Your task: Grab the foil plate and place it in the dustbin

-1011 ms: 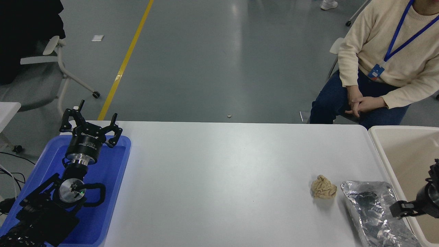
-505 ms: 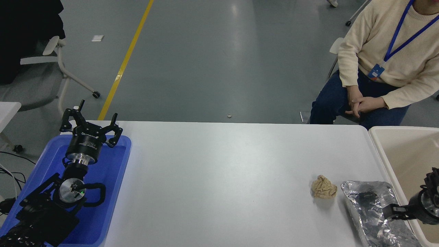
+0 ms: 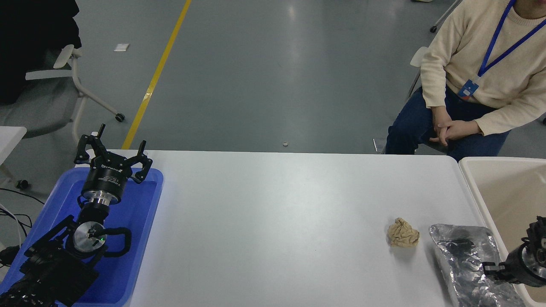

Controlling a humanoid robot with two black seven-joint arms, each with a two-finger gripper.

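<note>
The foil plate (image 3: 463,260), crumpled and silver, lies at the table's near right corner, and its lower end runs out of the picture. The cream dustbin (image 3: 473,181) stands just right of it, past the table edge. My right gripper (image 3: 512,249) comes in from the right edge, low over the plate's right side and the bin's rim. It looks open, with one fingertip (image 3: 489,268) on or just above the foil and the other near the bin wall. My left gripper (image 3: 111,150) is open and parked over the blue tray at the lower left.
A small tan crumpled paper ball (image 3: 402,233) lies just left of the foil plate. The blue tray (image 3: 140,221) lies under my left arm. A person in a cream sweater (image 3: 477,68) sits beyond the table's far right corner, hands clasped.
My right gripper has dropped lower and toward the near edge along the plate's right side. The foil plate has shifted slightly to the right. The left arm has not moved.
</note>
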